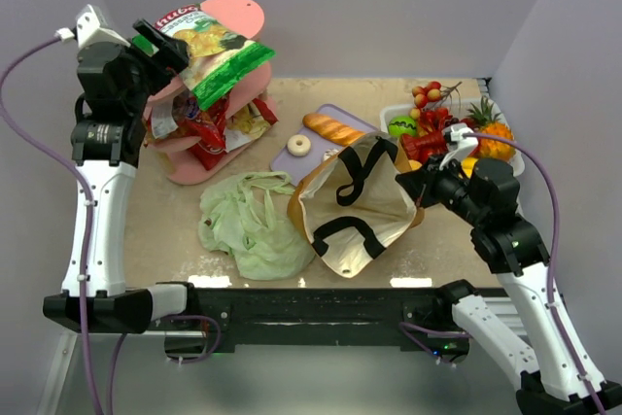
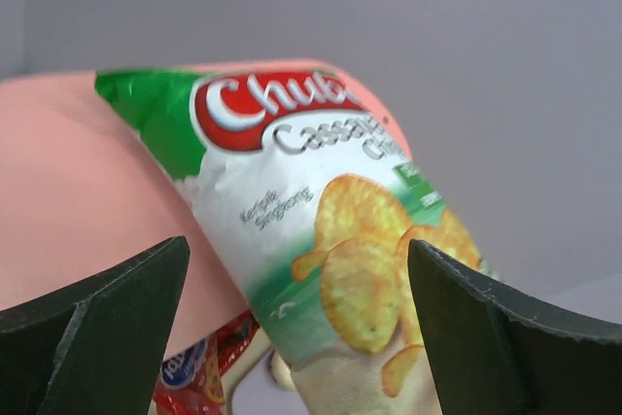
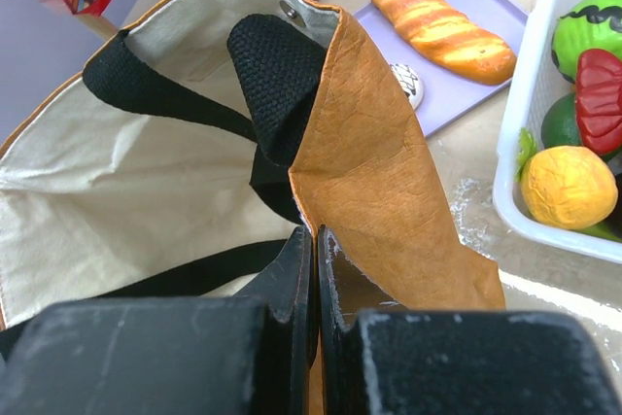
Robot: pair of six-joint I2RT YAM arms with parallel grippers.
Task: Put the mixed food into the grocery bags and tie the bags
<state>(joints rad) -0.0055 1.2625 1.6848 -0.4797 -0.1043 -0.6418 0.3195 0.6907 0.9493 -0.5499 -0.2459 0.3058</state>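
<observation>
Right tool (image 3: 313, 240) clamped on brown bag (image 3: 379, 162) rim, propping its mouth open; left tool (image 2: 296, 250) gapes wide, chips bag (image 2: 292, 191) ahead, ungripped.

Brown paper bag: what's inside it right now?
Inside the brown paper bag, only pale lining and its black straps show; no food is visible. The right tool, shut on the rim, hides the nearest part of the interior.
</observation>
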